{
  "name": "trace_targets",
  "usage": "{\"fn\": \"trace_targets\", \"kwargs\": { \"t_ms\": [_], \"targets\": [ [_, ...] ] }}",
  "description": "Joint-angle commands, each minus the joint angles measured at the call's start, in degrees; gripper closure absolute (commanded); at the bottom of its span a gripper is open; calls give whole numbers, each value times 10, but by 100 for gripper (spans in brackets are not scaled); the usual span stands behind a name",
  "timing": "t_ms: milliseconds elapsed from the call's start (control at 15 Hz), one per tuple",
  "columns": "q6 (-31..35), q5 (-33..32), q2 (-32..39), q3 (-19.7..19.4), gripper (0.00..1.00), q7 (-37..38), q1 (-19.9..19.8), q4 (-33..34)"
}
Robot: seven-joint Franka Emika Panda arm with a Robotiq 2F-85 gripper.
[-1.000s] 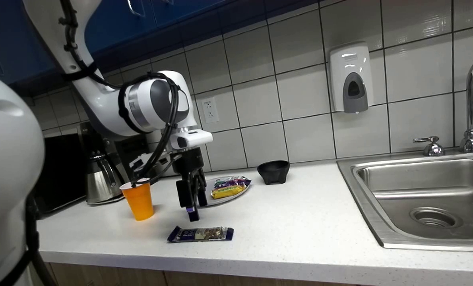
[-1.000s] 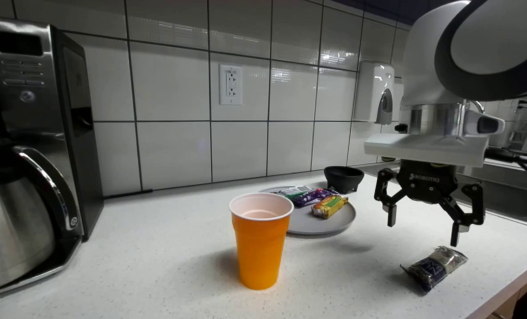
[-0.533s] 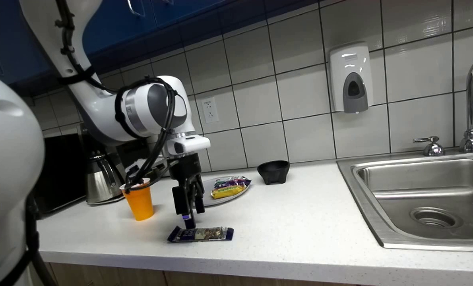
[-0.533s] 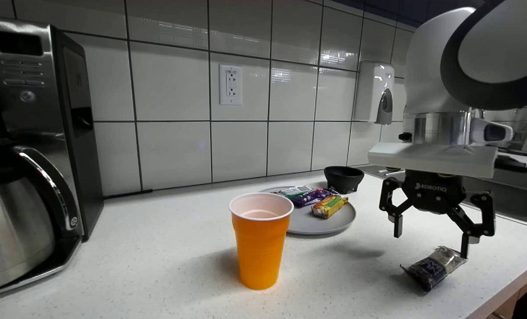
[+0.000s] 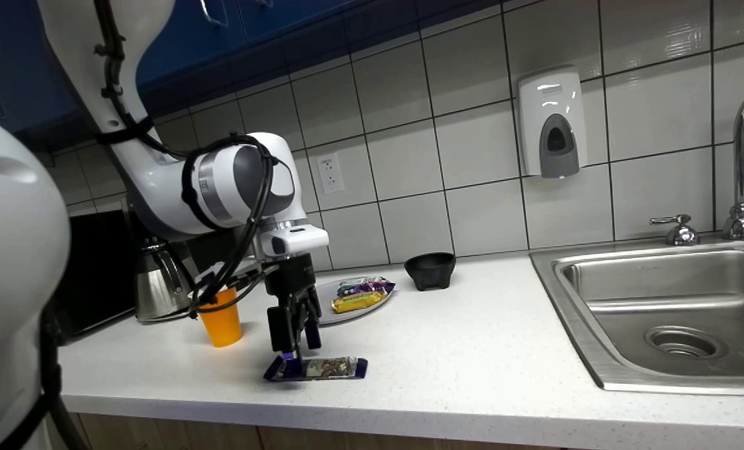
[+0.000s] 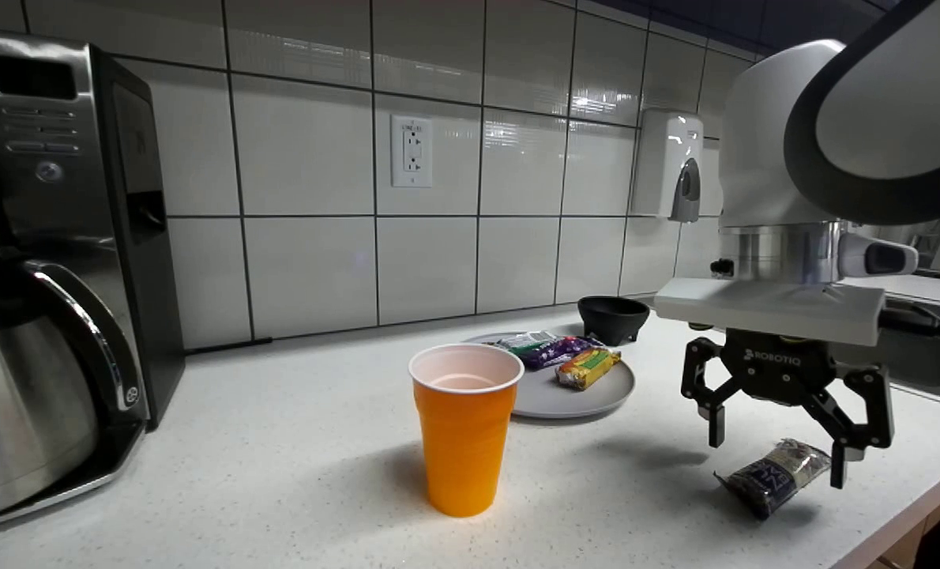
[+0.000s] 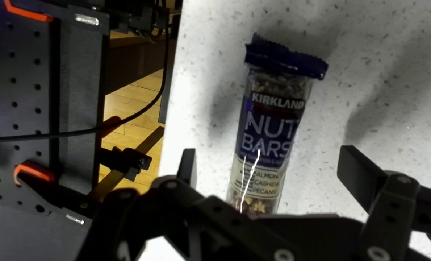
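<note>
The Kirkland nut bar (image 7: 270,134) lies flat on the speckled white countertop (image 6: 280,450), near its front edge and roughly parallel to it, with the label facing up. Its crimped end is dark blue, and nuts show through clear wrapping above and below the printed band; in the wrist view the lower end is hidden behind the Robotiq gripper (image 6: 777,461). That gripper points down over the bar, its fingers (image 7: 360,174) spread wide and grasping nothing: one stands on each side of the wrapper, with a gap to it on both sides. Whether the fingertips touch the countertop cannot be told.

Farther back, a round gray plate (image 6: 549,401) carries a yellow wrapped bar (image 6: 588,368), a purple wrapped bar (image 6: 562,350) and a green-and-silver packet (image 6: 527,340). Just beside the plate is a small black bowl (image 6: 612,316) on short feet. An orange plastic cup (image 6: 466,450) with a white rim stands upright, apart from the nut bar, on the same side as the coffee maker (image 6: 134,237) and its stainless-steel carafe (image 6: 35,411). Toward the opposite end, a steel sink (image 5: 572,312) with a chrome faucet (image 5: 740,169) is set into the counter. A white soap dispenser (image 5: 553,122) and a power outlet (image 6: 411,151) are mounted on the tiled wall (image 6: 304,158).
</note>
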Motion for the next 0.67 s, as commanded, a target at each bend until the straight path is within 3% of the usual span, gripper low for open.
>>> {"fn": "trace_targets", "kwargs": {
  "t_ms": [0, 600],
  "targets": [
    [14, -16, 4, 9, 0, 31, -4, -4],
    [30, -76, 4, 10, 0, 93, -1, -9]
  ]
}}
